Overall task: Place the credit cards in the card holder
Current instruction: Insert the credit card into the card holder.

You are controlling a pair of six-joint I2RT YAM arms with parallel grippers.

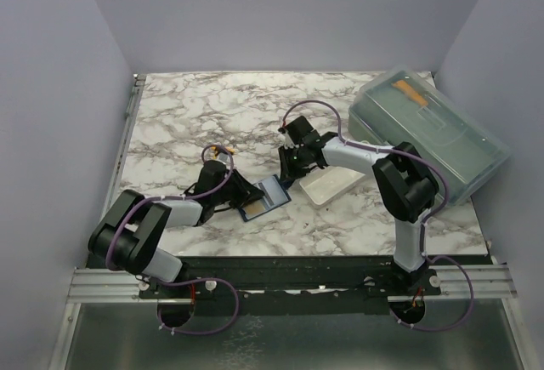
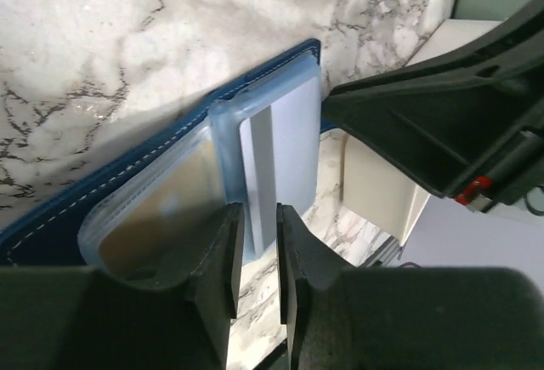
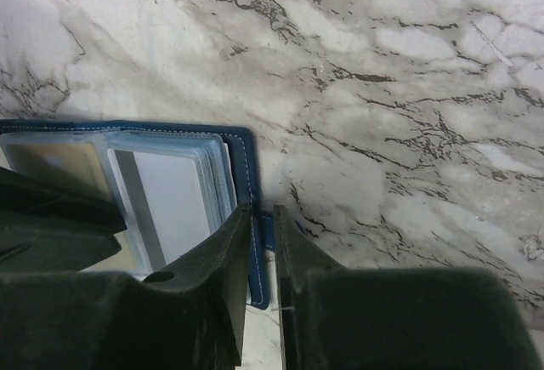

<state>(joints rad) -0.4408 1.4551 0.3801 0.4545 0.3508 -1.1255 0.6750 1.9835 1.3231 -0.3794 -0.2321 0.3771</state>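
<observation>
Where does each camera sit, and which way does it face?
Top external: above and behind the arms, facing down on the marble table; both arms show, left hand and right hand at the card holder.
Left wrist: on the left arm, facing along its own fingers at the card holder's clear sleeves; the right hand shows too.
Right wrist: on the right arm, facing past its own fingers at the card holder's blue edge.
Shared: all three views show the card holder.
</observation>
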